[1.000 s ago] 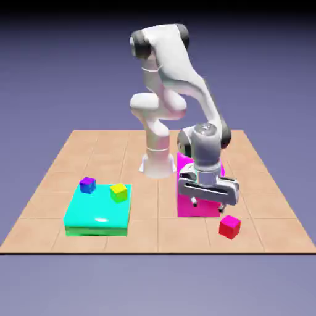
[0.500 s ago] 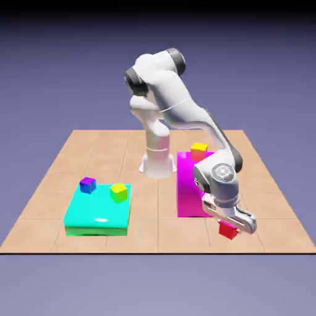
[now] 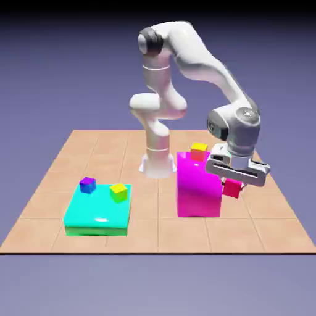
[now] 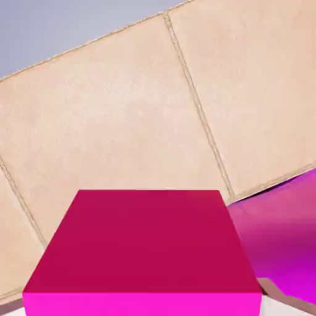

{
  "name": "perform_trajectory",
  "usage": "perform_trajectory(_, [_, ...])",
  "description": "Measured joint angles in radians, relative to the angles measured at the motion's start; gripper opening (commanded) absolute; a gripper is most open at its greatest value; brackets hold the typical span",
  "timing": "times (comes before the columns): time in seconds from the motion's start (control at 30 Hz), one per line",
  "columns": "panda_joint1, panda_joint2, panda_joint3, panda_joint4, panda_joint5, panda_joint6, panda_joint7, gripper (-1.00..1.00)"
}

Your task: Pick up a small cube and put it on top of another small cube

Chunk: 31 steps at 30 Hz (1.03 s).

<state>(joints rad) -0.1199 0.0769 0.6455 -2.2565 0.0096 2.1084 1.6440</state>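
Red cube (image 3: pixel 232 189) clamped in the gripper (image 3: pixel 234 184), a fingertip at either side; hand view shows it large and square between them. It hangs above the table (image 3: pixel 148 237), beside the big magenta block (image 3: pixel 198 194), on the exterior view's right.

Possible landing spots: the yellow-topped cube (image 3: pixel 198 152) on the magenta block, the yellow cube (image 3: pixel 118 193) on the turquoise slab (image 3: pixel 99 213), the blue cube (image 3: pixel 87 185) at the slab's far corner. Task names none; the yellow-topped one is nearest, my guess for the target.

Risks, as I judge them:
- Side knock. Cube hangs lower than the block's top. Swinging across before rising could drive cube or fingers into the block, twisting the grip or shoving the block and its rider.
- Bad line-up. The landing face is small and the block's upper surface looks rounded toward the front. An off-centre release could tip the red cube, and it might roll down that slope.
- Pressing too deep. Coming down hard could push the lower cube sideways or off its perch.
- Twist. If the cubes' faces don't match, contact shrinks and the stack sits less surely.
- Early release. Opening above contact lets the cube drop and bounce; pulling away crooked may drag it along on one finger.
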Motion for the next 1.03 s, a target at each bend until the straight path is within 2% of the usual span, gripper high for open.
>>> perform_trajectory(0.6, [0.17,-0.647,-0.3,-0.185,0.274,-0.514,-0.518,-1.0])
perform_trajectory(0.67, [0.142,-0.644,-0.318,-0.204,0.293,-0.517,-0.526,-1.0])
perform_trajectory(0.8, [0.16,-0.641,-0.284,-0.349,0.33,-0.369,-0.538,-1.0])
perform_trajectory(0.83, [0.163,-0.641,-0.279,-0.373,0.336,-0.344,-0.54,1.0])
perform_trajectory(0.9, [0.163,-0.641,-0.279,-0.373,0.333,-0.344,-0.539,1.0])
perform_trajectory(1.03, [0.145,-0.643,-0.312,-0.228,0.297,-0.493,-0.528,1.0])
